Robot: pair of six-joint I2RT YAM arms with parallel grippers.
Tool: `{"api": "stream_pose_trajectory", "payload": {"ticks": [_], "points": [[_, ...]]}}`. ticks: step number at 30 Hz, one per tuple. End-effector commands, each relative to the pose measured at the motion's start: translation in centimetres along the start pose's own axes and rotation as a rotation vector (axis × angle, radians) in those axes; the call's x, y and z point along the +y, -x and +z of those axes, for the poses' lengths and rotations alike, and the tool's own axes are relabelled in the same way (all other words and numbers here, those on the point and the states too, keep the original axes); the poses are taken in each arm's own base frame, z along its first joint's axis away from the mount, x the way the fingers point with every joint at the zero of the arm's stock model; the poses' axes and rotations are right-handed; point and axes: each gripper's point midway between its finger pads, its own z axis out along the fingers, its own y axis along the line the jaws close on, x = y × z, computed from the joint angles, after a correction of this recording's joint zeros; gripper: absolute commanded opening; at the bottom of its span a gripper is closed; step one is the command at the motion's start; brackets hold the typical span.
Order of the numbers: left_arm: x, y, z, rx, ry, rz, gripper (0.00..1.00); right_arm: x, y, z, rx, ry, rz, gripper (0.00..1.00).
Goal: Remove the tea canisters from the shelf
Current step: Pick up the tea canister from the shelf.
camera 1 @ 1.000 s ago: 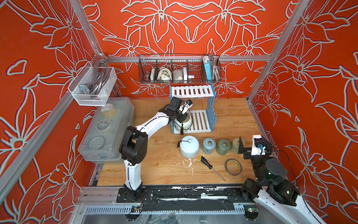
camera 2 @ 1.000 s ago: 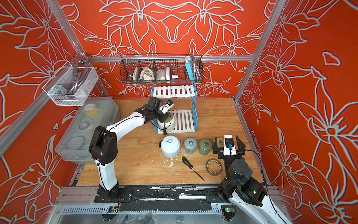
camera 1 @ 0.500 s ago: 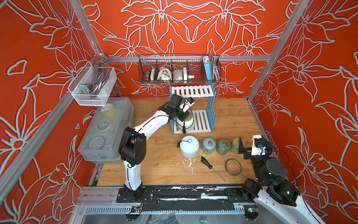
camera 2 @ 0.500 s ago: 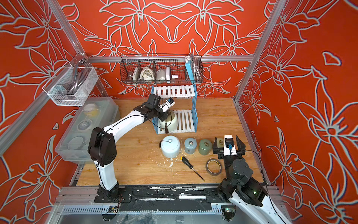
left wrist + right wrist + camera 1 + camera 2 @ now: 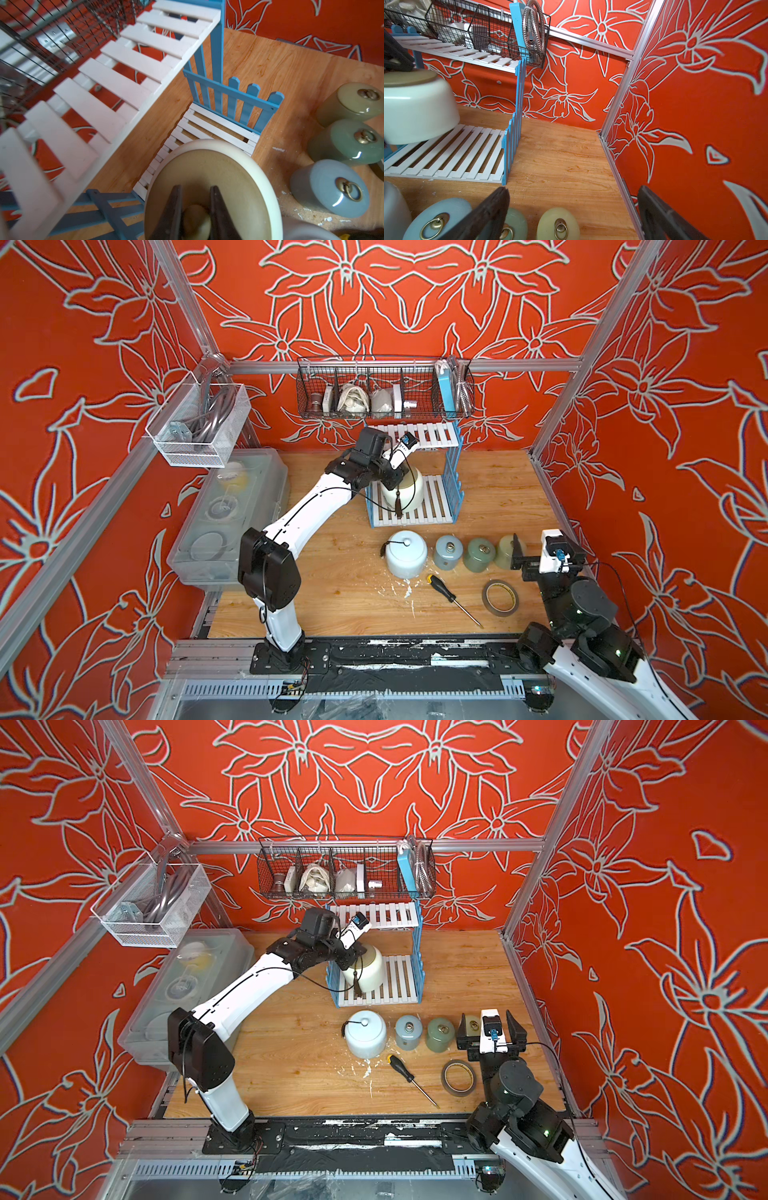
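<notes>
My left gripper (image 5: 195, 187) is shut on the knob (image 5: 196, 220) of the cream tea canister (image 5: 409, 489). The canister hangs tilted just above the lower board of the blue-and-white shelf (image 5: 434, 502), its tassel (image 5: 398, 506) dangling. Both shelf boards (image 5: 376, 914) carry nothing else. Four canisters stand in a row on the table in front of the shelf: pale blue-white (image 5: 405, 560), grey-blue (image 5: 449, 551), sage green (image 5: 481, 554), yellow-green (image 5: 506, 549). My right gripper (image 5: 573, 190) is open and empty, held still well above the yellow-green canister (image 5: 558, 224).
A screwdriver (image 5: 453, 599) and a tape roll (image 5: 500, 597) lie in front of the canister row. A clear lidded bin (image 5: 228, 514) stands at the table's left edge. A black wire basket (image 5: 384, 389) hangs above the shelf, and a clear mesh basket (image 5: 199, 423) hangs on the left wall.
My left wrist has risen, lifting the cream canister off the lower shelf board. The right arm has not moved.
</notes>
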Motion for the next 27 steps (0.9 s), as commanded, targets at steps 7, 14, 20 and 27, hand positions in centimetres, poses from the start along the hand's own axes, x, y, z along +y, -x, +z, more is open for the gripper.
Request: {"api": "stream_pose_trajectory", "payload": {"ticks": [7, 14, 20, 27], "points": [[-1.0, 7.3, -9.3, -0.180, 0.013, 0.104, 0.00, -0.2, -0.1, 0.0, -0.006, -0.013, 0.016, 0.99], [-1.8, 5.6, -13.1, -0.120, 0.027, 0.112, 0.00, 0.0, -0.2, 0.2, -0.001, -0.008, 0.009, 0.99], [-3.3, 2.8, -16.1, -0.058, 0.002, 0.117, 0.00, 0.3, -0.3, 0.3, 0.006, 0.001, 0.005, 0.99], [-3.3, -1.0, -18.5, -0.012, 0.051, 0.103, 0.00, 0.2, -0.4, 0.3, 0.007, -0.004, 0.005, 0.99]]}}
